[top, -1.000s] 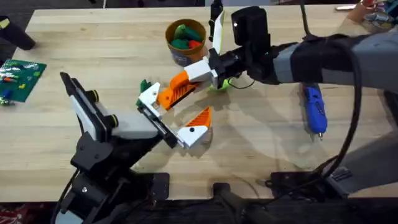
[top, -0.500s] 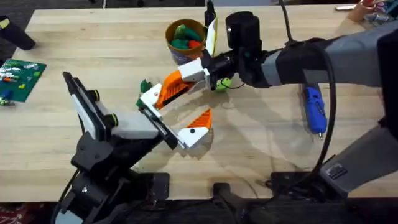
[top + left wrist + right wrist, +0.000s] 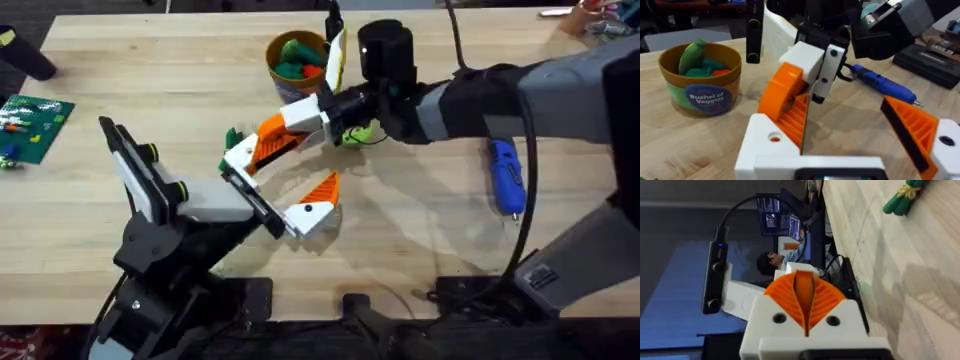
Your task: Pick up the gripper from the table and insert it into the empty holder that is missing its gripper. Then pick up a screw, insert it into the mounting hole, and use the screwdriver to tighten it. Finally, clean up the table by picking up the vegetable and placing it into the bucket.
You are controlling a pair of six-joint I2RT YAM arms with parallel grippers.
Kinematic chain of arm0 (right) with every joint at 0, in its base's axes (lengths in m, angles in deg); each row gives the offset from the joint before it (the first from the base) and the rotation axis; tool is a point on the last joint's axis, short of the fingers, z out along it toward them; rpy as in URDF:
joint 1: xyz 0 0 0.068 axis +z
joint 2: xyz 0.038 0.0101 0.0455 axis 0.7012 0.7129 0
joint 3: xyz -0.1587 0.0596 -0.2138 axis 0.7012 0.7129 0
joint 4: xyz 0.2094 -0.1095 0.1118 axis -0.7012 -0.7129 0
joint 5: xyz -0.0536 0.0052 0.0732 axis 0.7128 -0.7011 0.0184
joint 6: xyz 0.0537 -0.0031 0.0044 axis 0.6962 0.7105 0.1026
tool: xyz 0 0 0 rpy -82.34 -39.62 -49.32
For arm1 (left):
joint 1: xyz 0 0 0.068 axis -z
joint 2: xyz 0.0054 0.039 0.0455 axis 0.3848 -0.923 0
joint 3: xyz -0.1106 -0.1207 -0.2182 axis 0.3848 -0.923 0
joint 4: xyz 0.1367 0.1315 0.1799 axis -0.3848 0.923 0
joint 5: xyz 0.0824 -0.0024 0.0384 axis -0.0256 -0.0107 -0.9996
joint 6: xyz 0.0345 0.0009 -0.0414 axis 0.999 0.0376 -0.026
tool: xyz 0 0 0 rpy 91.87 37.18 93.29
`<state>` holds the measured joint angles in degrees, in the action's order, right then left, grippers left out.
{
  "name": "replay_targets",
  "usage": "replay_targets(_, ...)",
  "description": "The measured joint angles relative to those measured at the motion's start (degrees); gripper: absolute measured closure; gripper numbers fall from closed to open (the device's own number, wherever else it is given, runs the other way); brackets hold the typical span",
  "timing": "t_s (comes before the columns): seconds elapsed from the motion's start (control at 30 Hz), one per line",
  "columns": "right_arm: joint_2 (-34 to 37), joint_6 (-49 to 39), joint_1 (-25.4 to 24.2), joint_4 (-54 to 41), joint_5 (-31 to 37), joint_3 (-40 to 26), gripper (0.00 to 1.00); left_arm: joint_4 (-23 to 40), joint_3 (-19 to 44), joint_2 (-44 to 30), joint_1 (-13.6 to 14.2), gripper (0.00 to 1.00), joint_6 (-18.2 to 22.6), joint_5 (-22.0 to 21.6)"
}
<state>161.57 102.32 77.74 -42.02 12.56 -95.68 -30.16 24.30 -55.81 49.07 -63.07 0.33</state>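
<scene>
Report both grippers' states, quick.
Left gripper: one finger missing, holding nothing, open.
Right gripper: shut on the loose orange finger.

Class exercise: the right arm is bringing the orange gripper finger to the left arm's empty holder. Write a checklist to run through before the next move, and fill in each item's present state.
1. Right gripper shut on the gripper: ok.
2. The gripper reaches the holder: ok.
3. Fully seated in the holder: cannot tell.
4. Mounting hole uncovered: ok.
5. Screwdriver lying free on the table: ok.
6. Screw located: cannot tell.
</scene>
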Motion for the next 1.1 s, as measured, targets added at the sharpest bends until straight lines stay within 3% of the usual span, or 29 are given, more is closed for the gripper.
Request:
replay_targets(0.07, 0.00, 0.17, 0.00, -0.02, 0.00, 0.00, 0.957, 0.00, 0.00, 0.00, 0.00, 0.017, 0.00, -0.02)
replay_targets(0.13, 0.04, 0.23, 0.11, -0.28, 0.62, 0.02, 0.777, -0.09, 0.00, 0.00, 0.00, 0.017, 0.26, -0.07)
replay_targets(0.27, 1.21, -0.06, 0.39, -1.09, 2.11, 0.06, 0.190, -0.39, 0.00, 0.00, -0.02, 0.017, 1.71, -0.73)
replay_targets(0.3, 1.63, -0.21, 0.38, -1.28, 2.32, 0.18, 0.069, -0.69, 0.00, 0.02, -0.02, 0.017, 1.97, -1.04)
replay_targets(0.33, 1.98, -0.28, 0.35, -1.35, 2.38, 0.31, 0.023, -0.65, 0.00, 0.00, -0.02, 0.017, 2.03, -1.13)
replay_targets(0.67, 2.23, -0.31, -1.25, -0.90, 1.62, 0.44, 0.009, -0.17, 0.02, 0.02, 0.17, 0.017, 2.38, 0.97)
replay_targets(1.1, 2.23, -0.44, -8.69, -0.87, -3.72, 0.44, 0.007, -0.28, 0.02, 0.01, 0.50, 0.017, 2.38, 3.65)
